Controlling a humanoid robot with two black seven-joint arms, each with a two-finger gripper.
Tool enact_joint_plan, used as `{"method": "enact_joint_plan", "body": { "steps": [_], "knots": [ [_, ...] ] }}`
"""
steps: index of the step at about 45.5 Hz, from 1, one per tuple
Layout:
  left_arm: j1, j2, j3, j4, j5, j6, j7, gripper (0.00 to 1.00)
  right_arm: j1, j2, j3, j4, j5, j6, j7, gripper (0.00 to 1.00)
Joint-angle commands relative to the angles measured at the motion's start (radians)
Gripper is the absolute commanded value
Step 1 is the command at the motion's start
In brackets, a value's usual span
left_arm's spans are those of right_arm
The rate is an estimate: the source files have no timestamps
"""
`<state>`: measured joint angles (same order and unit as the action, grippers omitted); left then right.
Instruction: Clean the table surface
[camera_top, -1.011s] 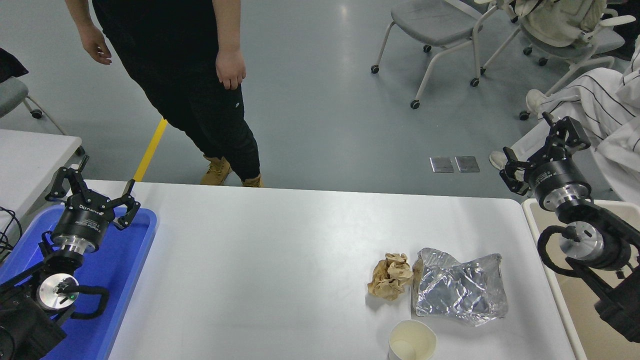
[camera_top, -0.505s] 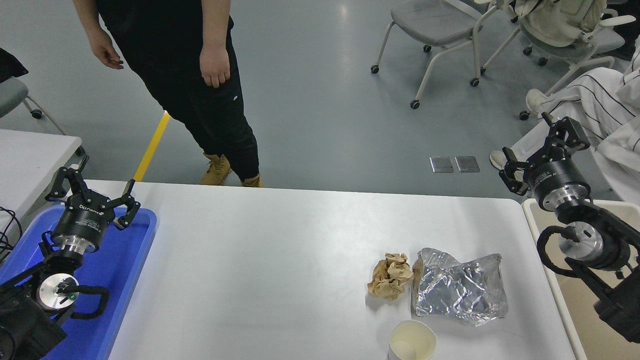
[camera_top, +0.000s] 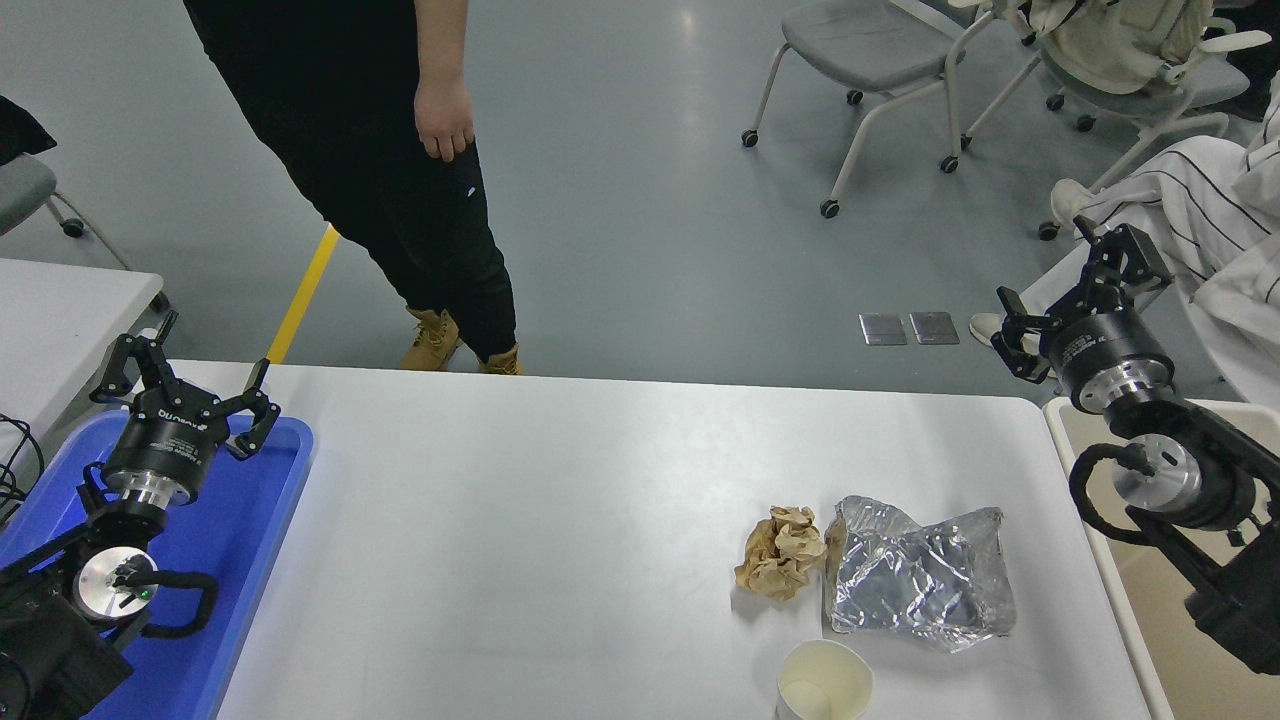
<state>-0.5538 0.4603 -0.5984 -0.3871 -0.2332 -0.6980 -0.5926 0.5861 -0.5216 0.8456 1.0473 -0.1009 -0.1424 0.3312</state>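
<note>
Our right gripper (camera_top: 1070, 295) hangs with its fingers spread wide on nothing, raised beyond the table's far right corner above a cream bin (camera_top: 1075, 455), while our left gripper (camera_top: 185, 385), equally open and holding nothing, sits parked over the blue tray (camera_top: 265, 520) at the lower left. Nearest us on the table surface (camera_top: 520, 520) we see a paper cup (camera_top: 825, 682) standing upright. Just behind it lie a crumpled silver foil bag (camera_top: 915, 585) and a brown paper wad (camera_top: 782, 552), with a person (camera_top: 400, 180) standing beyond the far edge.
</note>
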Motion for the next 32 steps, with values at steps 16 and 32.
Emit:
{"method": "enact_joint_plan", "body": {
  "steps": [16,32],
  "knots": [
    [0.0,0.0,0.0,0.001,0.0,0.0,0.001,1.0,0.015,0.006,-0.016,-0.021,0.001,0.0,0.0,1.0],
    [0.0,0.0,-0.001,-0.001,0.0,0.0,0.001,1.0,0.043,0.002,-0.106,-0.095,-0.019,0.012,-0.001,1.0]
  ]
}}
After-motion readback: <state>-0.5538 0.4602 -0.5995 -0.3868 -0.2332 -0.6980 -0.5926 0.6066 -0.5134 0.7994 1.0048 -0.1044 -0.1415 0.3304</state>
